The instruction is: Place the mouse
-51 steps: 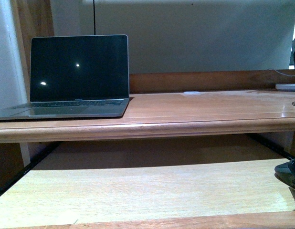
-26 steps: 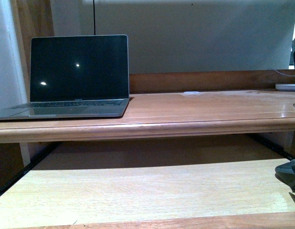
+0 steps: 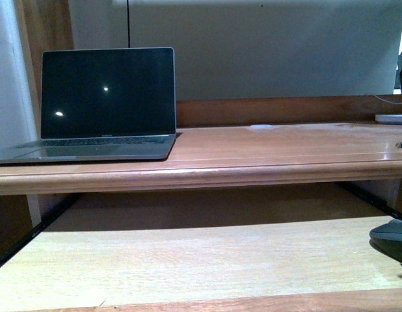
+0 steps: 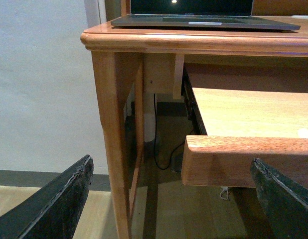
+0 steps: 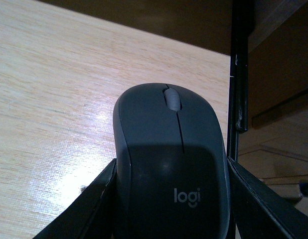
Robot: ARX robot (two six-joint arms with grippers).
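Note:
The dark grey mouse (image 5: 164,129), marked "logi", sits between the two black fingers of my right gripper (image 5: 171,167), which is shut on its sides. It is held low over the light wood pull-out tray (image 5: 49,99), near the tray's right rail. In the front view the mouse (image 3: 391,233) shows at the far right edge, just above the tray (image 3: 188,260); the gripper itself is mostly out of frame there. My left gripper (image 4: 169,199) is open and empty, low beside the desk's left leg (image 4: 114,149), in front of the tray's front edge.
An open laptop (image 3: 103,97) with a dark screen stands at the left of the desk top (image 3: 285,146), above the tray. A black slide rail (image 5: 239,74) borders the tray on the right. A white object (image 3: 393,119) lies at the desk's far right.
The mouse at the right edge of the front view has come slightly further into view and sits a little lower over the tray. Nothing else has moved.

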